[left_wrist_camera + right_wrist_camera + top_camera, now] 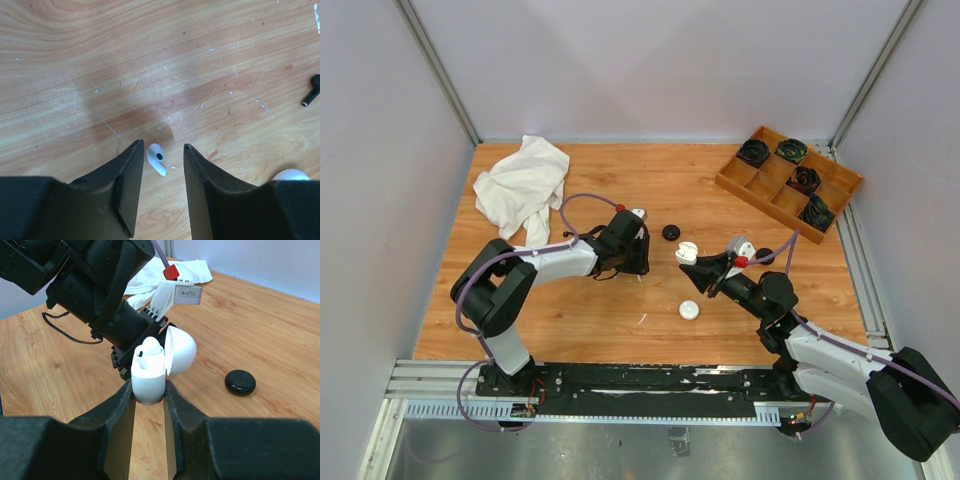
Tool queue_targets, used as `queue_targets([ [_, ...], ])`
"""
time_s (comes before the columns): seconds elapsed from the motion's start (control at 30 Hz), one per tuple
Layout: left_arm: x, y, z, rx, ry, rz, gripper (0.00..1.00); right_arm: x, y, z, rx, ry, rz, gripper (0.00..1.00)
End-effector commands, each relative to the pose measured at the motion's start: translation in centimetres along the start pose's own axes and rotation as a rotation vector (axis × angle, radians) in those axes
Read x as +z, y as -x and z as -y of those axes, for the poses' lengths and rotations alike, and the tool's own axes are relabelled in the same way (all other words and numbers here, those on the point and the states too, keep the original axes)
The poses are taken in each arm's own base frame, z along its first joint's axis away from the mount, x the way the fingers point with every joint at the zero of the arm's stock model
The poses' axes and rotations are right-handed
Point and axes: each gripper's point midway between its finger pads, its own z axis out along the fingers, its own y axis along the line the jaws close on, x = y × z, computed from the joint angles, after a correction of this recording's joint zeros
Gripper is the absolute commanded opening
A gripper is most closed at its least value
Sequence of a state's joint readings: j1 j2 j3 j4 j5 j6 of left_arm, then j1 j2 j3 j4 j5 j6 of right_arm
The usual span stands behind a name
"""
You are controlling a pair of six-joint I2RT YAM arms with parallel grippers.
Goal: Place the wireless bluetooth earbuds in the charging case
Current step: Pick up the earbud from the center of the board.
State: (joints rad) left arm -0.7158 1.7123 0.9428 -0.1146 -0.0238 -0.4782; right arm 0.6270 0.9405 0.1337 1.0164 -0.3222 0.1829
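Left gripper [161, 146]: jaws parted to a moderate gap, gripping nothing, tips low over the table [150, 60].
White earbud [156, 158]: lies flat on the wood between the left fingers, closer to one of them, stem angled toward the wrist camera.
Right gripper [148, 390]: clamped on the lower body of the white charging case [148, 372], which it holds upright above the table.
Lid [181, 350]: hinged back and open.
Case contents: a white rounded shape [149, 346] sits in the mouth; probably a seated bud, but the view does not settle it.
Black earbud [311, 93]: on the table, well apart from the left fingers.
Other cases: black round case [240, 382] and white round case [690, 310], both on the table.
Step in hand (judged): picking up the white earbud.
Technique: centre the bud between the fingers before closing. Grip across the head, not the thin stem. Close gently, since smooth plastic may squirt out. Lift straight up, keeping the stem pointing down for the socket.
Markings: a white tag [183, 293] on the left wrist carries small print, too fine to read. No brand is visible on any case.
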Motion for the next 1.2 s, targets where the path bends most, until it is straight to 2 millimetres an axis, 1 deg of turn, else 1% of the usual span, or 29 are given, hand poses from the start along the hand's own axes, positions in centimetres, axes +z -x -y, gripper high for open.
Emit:
queue_targets([
  [0.0, -1.0, 1.1, 0.0, 0.020, 0.020, 0.028, 0.43, 0.3, 1.9, 1.2, -0.024, -0.032, 0.050, 0.06],
  [0.1, -0.7, 0.6, -0.5, 0.025, 0.051, 0.011, 0.42, 0.3, 1.8, 1.3, -0.023, -0.036, 0.048, 0.06],
  [0.23, -0.2, 0.3, -0.4, 0.060, 0.080, 0.001, 0.39, 0.3, 1.7, 1.2, -0.023, -0.034, 0.045, 0.06],
  [0.33, 0.1, 0.3, -0.1, 0.072, 0.081, -0.002, 0.34, 0.3, 1.9, 1.2, -0.024, -0.034, 0.049, 0.06],
  [0.47, 0.2, 0.1, -0.3, 0.085, 0.098, -0.017, 0.31, 0.2, 1.9, 1.3, -0.027, -0.039, 0.049, 0.06],
  [0.63, 0.0, -0.2, -0.7, 0.096, 0.125, -0.027, 0.31, 0.2, 1.9, 1.2, -0.026, -0.035, 0.050, 0.06],
  [0.9, 0.5, -0.8, -0.6, 0.116, 0.143, -0.056, 0.31, 0.2, 2.0, 1.1, -0.025, -0.032, 0.053, 0.06],
  [1.17, 0.5, -1.4, -0.9, 0.136, 0.182, -0.085, 0.32, 0.3, 2.0, 1.1, -0.023, -0.028, 0.052, 0.06],
])
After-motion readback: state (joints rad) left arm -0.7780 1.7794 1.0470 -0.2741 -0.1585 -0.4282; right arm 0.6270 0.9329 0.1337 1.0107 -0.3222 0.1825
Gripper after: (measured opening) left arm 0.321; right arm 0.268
